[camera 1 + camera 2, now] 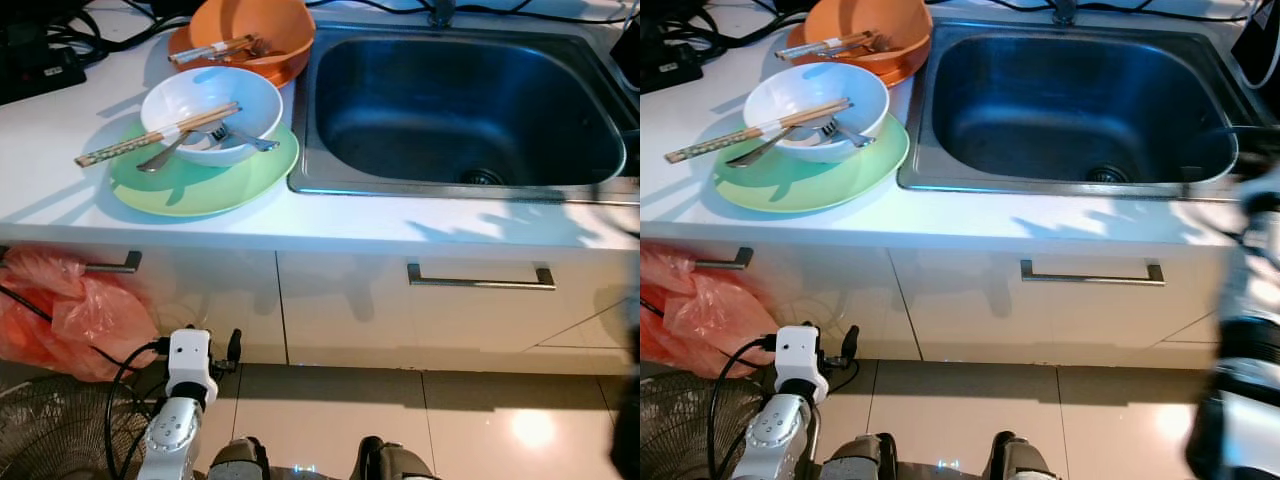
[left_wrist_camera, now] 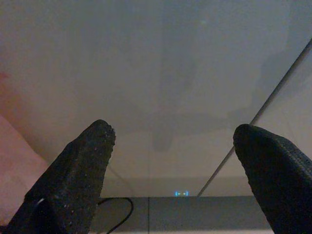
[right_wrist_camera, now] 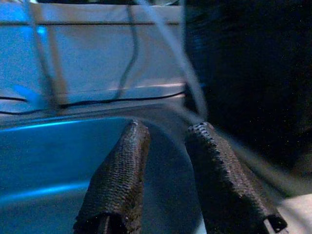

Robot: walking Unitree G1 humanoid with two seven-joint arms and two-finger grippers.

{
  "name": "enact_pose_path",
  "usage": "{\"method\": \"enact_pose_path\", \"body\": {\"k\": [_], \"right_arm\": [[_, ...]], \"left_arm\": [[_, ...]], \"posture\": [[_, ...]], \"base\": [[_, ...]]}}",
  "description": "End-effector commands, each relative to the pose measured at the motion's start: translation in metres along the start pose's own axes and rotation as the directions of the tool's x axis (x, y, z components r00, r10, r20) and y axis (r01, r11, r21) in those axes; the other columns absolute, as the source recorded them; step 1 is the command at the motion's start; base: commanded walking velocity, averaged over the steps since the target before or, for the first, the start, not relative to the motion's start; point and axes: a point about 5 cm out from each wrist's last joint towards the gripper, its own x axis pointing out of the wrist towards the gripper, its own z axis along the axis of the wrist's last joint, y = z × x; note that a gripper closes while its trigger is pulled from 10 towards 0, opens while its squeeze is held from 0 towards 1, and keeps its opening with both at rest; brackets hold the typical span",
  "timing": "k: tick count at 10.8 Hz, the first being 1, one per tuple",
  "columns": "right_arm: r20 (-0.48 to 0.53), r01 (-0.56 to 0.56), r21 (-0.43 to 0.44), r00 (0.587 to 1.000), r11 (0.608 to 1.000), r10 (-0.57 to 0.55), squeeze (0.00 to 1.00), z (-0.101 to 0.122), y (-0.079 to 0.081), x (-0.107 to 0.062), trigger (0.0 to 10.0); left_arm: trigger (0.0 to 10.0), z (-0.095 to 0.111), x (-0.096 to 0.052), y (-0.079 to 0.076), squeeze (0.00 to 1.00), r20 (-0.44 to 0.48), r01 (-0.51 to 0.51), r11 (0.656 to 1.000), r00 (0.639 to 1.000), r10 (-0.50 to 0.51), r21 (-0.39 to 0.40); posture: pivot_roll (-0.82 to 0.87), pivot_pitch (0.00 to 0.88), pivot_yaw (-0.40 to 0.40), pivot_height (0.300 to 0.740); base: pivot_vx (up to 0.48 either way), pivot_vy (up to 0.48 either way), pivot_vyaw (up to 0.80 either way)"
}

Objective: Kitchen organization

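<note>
On the white counter [image 1: 60, 190] a green plate [image 1: 205, 180] holds a white bowl [image 1: 212, 100] with chopsticks [image 1: 150, 135] and a fork [image 1: 240, 137] across it. Behind it an orange bowl [image 1: 255, 30] with more chopsticks sits on an orange plate. To the right is the steel sink [image 1: 465, 100], nothing lying in its basin. My left gripper [image 2: 173, 130] hangs low before the cabinet door, open wide and holding nothing. My right arm [image 1: 1250, 300] is a blur at the right edge by the sink's right rim. My right gripper [image 3: 169, 127] has a narrow gap between its fingers, nothing in it.
A red plastic bag [image 1: 70, 310] hangs from the left drawer handle, with a floor fan [image 1: 45, 430] below it. A drawer handle [image 1: 480, 277] runs under the sink. Black cables and a power strip [image 1: 40, 70] lie at the counter's back left. Glossy tiles [image 1: 480, 420] cover the floor.
</note>
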Motion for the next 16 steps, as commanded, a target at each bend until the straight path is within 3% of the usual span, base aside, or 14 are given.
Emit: {"method": "enact_pose_path", "body": {"k": [1, 5, 7, 10, 11, 12, 14, 16], "right_arm": [[-0.006, -0.037, 0.019, 0.999, 0.999, 0.037, 0.0, 0.0, 0.01, 0.003, 10.0], [-0.105, -0.204, 0.132, 0.97, 0.97, 0.218, 0.0, -0.036, 0.069, -0.008, 10.0], [-0.131, -0.228, 0.176, 0.959, 0.958, 0.253, 0.0, -0.048, 0.083, -0.016, 10.0], [-0.149, -0.219, 0.19, 0.957, 0.957, 0.249, 0.0, -0.053, 0.083, -0.019, 10.0], [-0.153, -0.219, 0.191, 0.956, 0.957, 0.25, 0.0, -0.055, 0.082, -0.02, 10.0], [-0.158, -0.217, 0.192, 0.956, 0.957, 0.249, 0.0, -0.056, 0.081, -0.02, 10.0], [-0.16, -0.212, 0.192, 0.957, 0.958, 0.243, 0.0, -0.056, 0.08, -0.02, 10.0], [-0.172, -0.214, 0.193, 0.953, 0.958, 0.247, 0.0, -0.059, 0.081, -0.021, 10.0]], "left_arm": [[10.0, -0.003, -0.003, 0.0, 0.0, -0.012, -0.001, 1.0, 1.0, 0.001, 0.002], [10.0, 0.011, 0.006, -0.006, 0.0, 0.044, 0.029, 1.0, 0.999, -0.029, -0.002], [10.0, 0.022, 0.011, -0.01, 0.0, 0.084, 0.045, 0.999, 0.996, -0.044, -0.001], [10.0, 0.019, 0.008, -0.01, 0.0, 0.08, 0.048, 0.999, 0.996, -0.048, -0.003], [10.0, 0.027, 0.005, -0.012, 0.0, 0.119, 0.07, 0.997, 0.99, -0.071, 0.013], [10.0, 0.039, -0.002, -0.012, 0.0, 0.181, 0.08, 0.995, 0.98, -0.089, 0.055], [10.0, 0.043, -0.019, -0.003, 0.0, 0.225, 0.034, 0.996, 0.973, -0.051, 0.081], [10.0, 0.05, -0.042, 0.014, 0.0, 0.262, -0.081, 0.995, 0.963, 0.066, 0.049]], "posture": [[0.13, 0.188, -0.026, 0.74], [0.15, 0.187, -0.027, 0.74], [0.15, 0.19, -0.024, 0.74], [0.16, 0.196, -0.024, 0.74], [0.16, 0.198, -0.024, 0.74], [0.17, 0.202, -0.023, 0.74], [0.18, 0.209, -0.025, 0.74], [0.21, 0.219, -0.035, 0.74]], "base": [[0.0, 0.0, 0.0], [0.0, 0.0, 0.0], [0.0, 0.0, 0.0], [0.0, 0.0, 0.0], [0.0, 0.0, 0.0], [0.0, 0.0, 0.0], [0.0, 0.0, 0.0], [0.0, 0.0, 0.0]]}}
